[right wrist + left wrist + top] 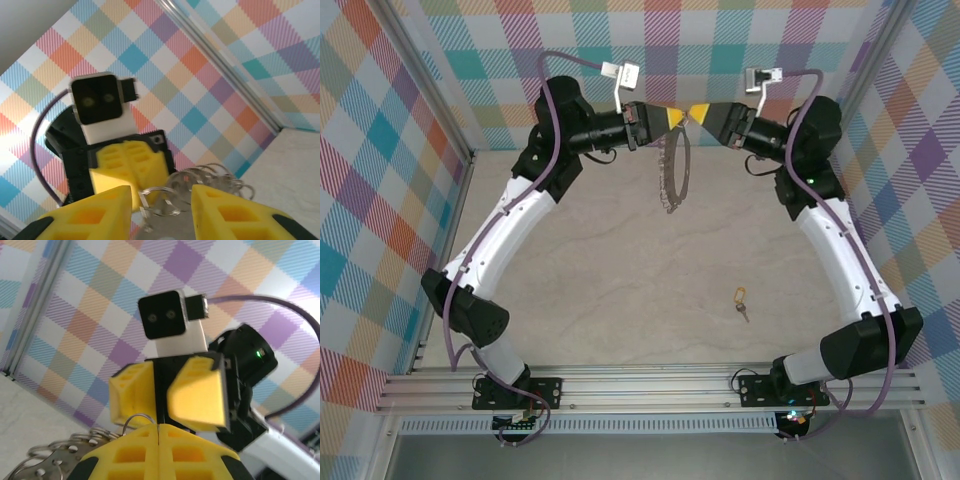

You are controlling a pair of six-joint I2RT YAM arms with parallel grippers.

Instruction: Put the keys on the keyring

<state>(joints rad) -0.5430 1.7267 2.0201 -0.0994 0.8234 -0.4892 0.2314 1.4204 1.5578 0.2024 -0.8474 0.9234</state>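
Checked panels (380, 150) in many colours enclose the cell, and a pale, faintly veined tabletop (600, 280) forms the work surface. I see the left arm (520, 225) and the right arm (840, 250) arched inward so that their wrists meet, raised, over the far middle of the tabletop.

The keyring (675, 170) hangs between the two wrists, clear of the surface, drooping edge-on below the fingertips. I judge it to be metal, moderately heavy for its size, and rigid, so it will keep its shape but may swing when moved. Its rim carries many small wire loops (210, 175). These are thin and hard, so a pinch on one loop may slip or pivot; a hold across the rim band should be steadier.

The left pincer (159, 432) has its jaws together, clamped on the top of the keyring, with one loop protruding beside the seam. The right pincer (160, 200) has its jaws apart; the rim sits in the gap, and I cannot tell whether either pad touches it.

The key (741, 298) lies flat on the tabletop, well apart from the ring, near the right arm. I judge it to be very light, rigid and smooth. Take it by the gold head, leaving the dark shaft free.
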